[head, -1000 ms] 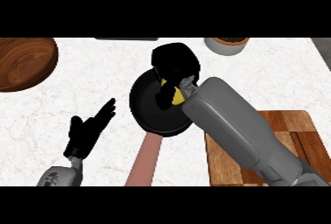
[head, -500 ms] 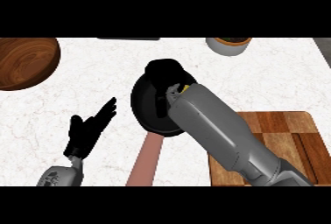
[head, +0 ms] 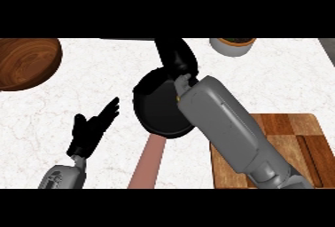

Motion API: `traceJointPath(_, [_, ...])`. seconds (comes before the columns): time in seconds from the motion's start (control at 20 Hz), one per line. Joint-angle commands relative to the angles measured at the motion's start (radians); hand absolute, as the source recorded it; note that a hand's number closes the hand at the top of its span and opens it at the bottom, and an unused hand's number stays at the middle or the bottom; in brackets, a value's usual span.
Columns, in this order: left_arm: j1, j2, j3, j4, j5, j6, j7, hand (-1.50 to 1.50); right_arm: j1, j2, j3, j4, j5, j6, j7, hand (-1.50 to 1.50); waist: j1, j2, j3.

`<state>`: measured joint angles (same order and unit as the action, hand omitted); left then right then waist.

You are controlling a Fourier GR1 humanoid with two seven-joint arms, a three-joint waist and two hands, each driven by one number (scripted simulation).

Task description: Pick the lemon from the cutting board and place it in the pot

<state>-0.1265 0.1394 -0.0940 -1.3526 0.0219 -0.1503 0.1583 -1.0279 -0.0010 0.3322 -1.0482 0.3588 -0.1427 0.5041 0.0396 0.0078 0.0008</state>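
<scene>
Nearest the viewer, at the lower left, the left hand (head: 91, 128) is held open over the white marble counter (head: 78, 95), fingers straight and slightly spread, pointing up — it is resting. At the lower right, a wooden cutting board (head: 297, 146) is seen with no lemon on its visible surface. From there the grey right forearm is stretched diagonally up and left across a black pot (head: 157, 106), whose long reddish handle (head: 149, 164) is pointed toward the lower edge. The right hand (head: 178, 60) is positioned above the pot's far rim, its dark fingers bunched together; whether anything is pinched between them cannot be told. A small yellow sliver, judged to be the lemon (head: 178, 95), is visible beside the wrist, over the pot's right inner edge, mostly hidden by the forearm. Farther back, a wooden bowl (head: 26, 62) is placed at the upper left, and a small white cup (head: 232, 46) at the top right. One risk is judged here: the pot could be nudged or tipped if its rim is caught by the forearm.
</scene>
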Motion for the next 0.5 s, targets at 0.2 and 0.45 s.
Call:
traceJointPath(0.2, [0.091,0.002,-0.007,-0.066,-0.002,0.002,-0.012,0.0,0.022,-0.03,-0.207,-0.036,-0.082,-0.229,-0.125,-1.5,-0.023,-0.008,0.0])
traceJointPath(0.45, [0.066,0.012,0.017,-0.021,-0.014,0.004,-0.04,0.0,0.097,-0.116,-0.298,-0.155,-0.173,-0.149,-0.168,-1.5,-0.042,-0.01,0.0])
